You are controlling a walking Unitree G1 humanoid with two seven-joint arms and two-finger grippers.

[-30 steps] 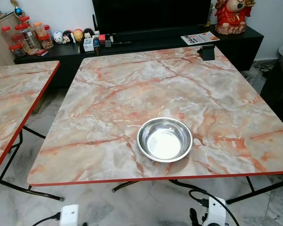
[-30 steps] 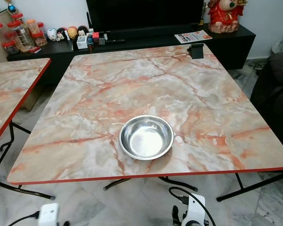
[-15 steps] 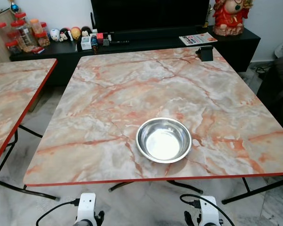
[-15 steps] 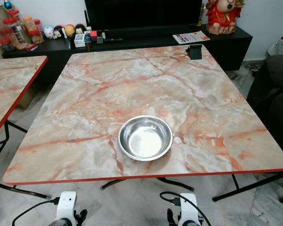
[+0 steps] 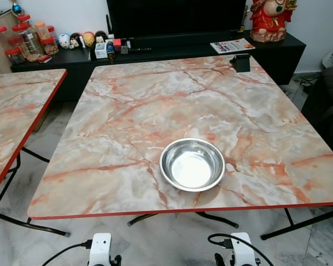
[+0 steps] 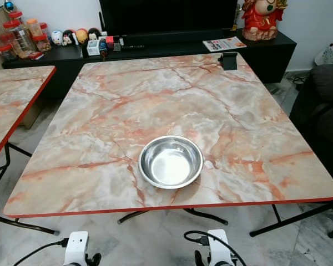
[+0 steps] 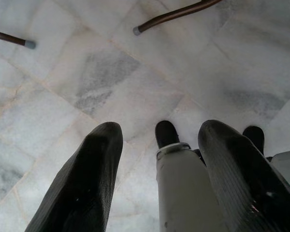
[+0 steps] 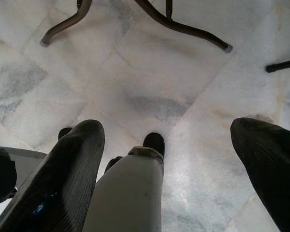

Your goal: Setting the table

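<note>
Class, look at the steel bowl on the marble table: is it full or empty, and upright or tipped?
Empty and upright. The steel bowl sits mouth up near the marble table's front edge, and its bare shiny bottom shows.

A bowl (image 5: 192, 164) sits on the square table (image 5: 127, 111), near the table's near edge and slightly right of centre. A small stand (image 5: 243, 62) stands at the table's far right corner. A second table (image 5: 16, 105) lies to the left, apart from the first. Behind both runs a low cabinet (image 5: 288, 47), bearing jars (image 5: 23, 39) at far left, figurines (image 5: 80, 40) right of them, a booklet (image 5: 234, 45) and a statue (image 5: 270, 19) at far right.
</note>
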